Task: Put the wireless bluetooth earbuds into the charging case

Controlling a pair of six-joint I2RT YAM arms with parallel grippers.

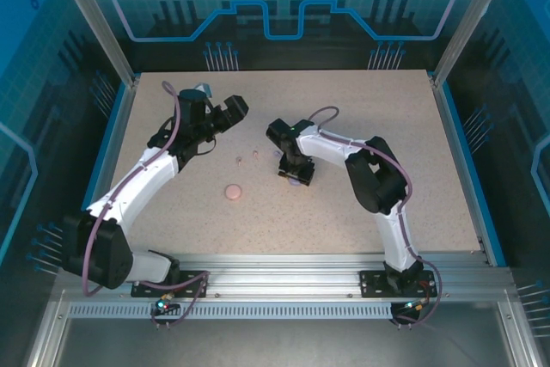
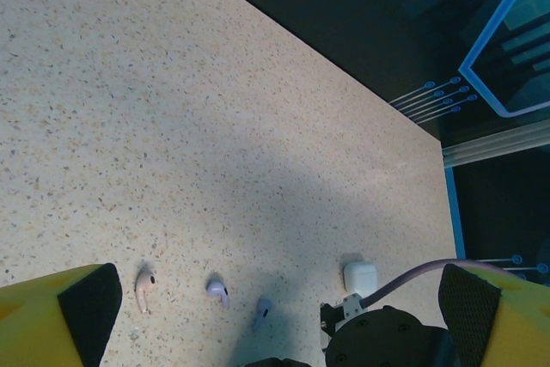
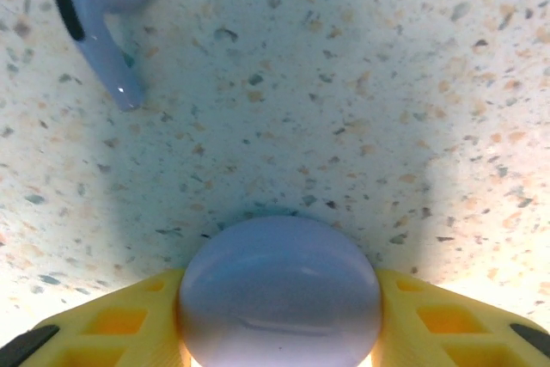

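Mid-table (image 1: 361,118), right pincer (image 3: 277,320) snug around purple case (image 3: 279,277), earbud (image 3: 99,6) stem toward it; left pincer (image 2: 277,307) agape, empty

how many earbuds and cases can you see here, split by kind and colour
pink earbud: 1
purple earbuds: 2
pink case: 1
white case: 1
purple case: 1
total: 6

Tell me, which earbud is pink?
The leftmost earbud in the left wrist view. The middle earbud and right earbud are purple.
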